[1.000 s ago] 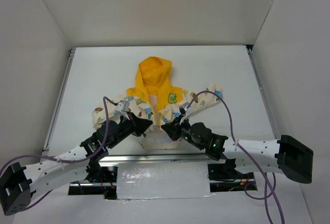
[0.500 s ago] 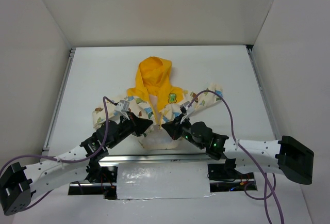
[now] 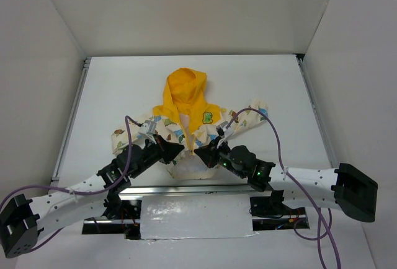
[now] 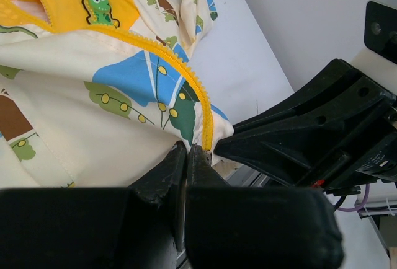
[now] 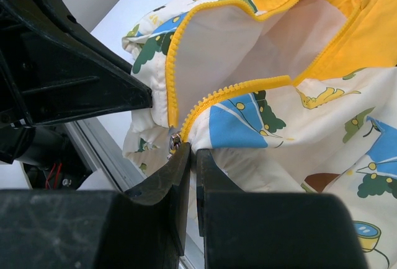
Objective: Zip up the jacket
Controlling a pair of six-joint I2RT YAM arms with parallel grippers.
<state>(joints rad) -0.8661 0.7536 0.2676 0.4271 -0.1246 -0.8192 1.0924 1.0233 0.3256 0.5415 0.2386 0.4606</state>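
- While the last second has passed, we see almost nothing shift: the small cream, cartoon-printed fabric jacket with the bright yellow hood [image 3: 186, 95] lies where it lay, at the middle of the white table [image 3: 111, 83], hood toward the far edge and hem toward the near edge.
- The black two-finger left gripper [image 4: 187, 152] stays with its fingers pressed together on the hem fabric at the foot of the front opening.
- The black right gripper [image 5: 189, 152] likewise remains clamped on the jacket's lower corner, just beside the small metal zipper slider [image 5: 175, 139], where both runs of yellow toothed zipper trim [image 5: 236, 92] come down. If it has moved at all, it is only slightly toward its partner; the two tips nearly meet.
- Between the front panels the white lining [image 5: 217, 46] shows bare, so the front is open from hem to yoke.
- We judge this stillness to be the lining-up of the zipper's two ends, not the pull itself. The zip is not yet started, and the whole run up past the green dinosaur chest patch [image 4: 98, 7] is left to do.
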